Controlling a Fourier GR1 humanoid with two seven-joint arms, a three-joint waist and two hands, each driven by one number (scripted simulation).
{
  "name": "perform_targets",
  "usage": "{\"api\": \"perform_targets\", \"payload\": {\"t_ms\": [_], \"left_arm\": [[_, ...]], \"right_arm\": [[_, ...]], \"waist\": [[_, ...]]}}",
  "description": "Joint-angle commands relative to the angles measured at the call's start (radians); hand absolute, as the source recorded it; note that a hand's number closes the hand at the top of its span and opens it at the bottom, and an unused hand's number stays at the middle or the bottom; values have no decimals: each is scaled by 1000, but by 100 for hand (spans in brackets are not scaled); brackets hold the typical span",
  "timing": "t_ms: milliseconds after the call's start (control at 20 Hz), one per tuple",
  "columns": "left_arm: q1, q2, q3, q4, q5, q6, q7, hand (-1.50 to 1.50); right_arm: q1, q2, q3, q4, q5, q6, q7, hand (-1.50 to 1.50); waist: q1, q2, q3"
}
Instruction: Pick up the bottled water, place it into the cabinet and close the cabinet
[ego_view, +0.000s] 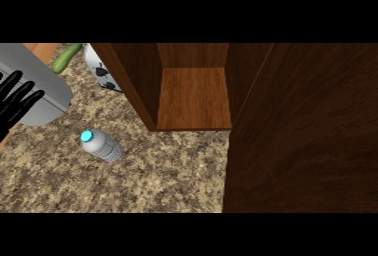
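Note:
A clear water bottle (102, 145) with a light blue cap stands on the speckled stone counter (111, 185), in front of the cabinet's left wall. The dark wooden cabinet (193, 95) is open and shows a bare shelf inside. Its open door (303, 135) fills the right side of the view. My left hand (15, 102) shows at the left edge with its fingers straight and spread, up and to the left of the bottle and apart from it. My right hand is out of view.
A grey rounded appliance (37, 80) lies at the upper left, partly behind my left hand. A green cucumber (66, 56) and a white object with black spots (100, 67) sit at the back, left of the cabinet.

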Motion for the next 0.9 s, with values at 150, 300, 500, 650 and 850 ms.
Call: {"api": "perform_targets", "payload": {"t_ms": [150,300,500,650,850], "left_arm": [[-53,54,34,156,-78,-88,-8,-150],[-56,2,9,189,-154,-62,-21,-150],[-68,-19,11,304,-237,-119,-100,-150],[-86,0,13,445,-299,-199,-161,-150],[-97,-85,-54,520,-435,-170,-230,-150]], "right_arm": [[220,-6,124,-216,50,14,2,-150],[230,-8,113,-161,72,19,-58,-150],[316,-57,57,-216,-10,61,-99,-150],[380,-17,205,-175,139,44,-183,-150],[396,-53,148,-210,76,51,-182,-150]], "waist": [[-9,0,0],[-1,1,0],[-7,1,0],[-16,1,-1],[-18,3,-1]]}}
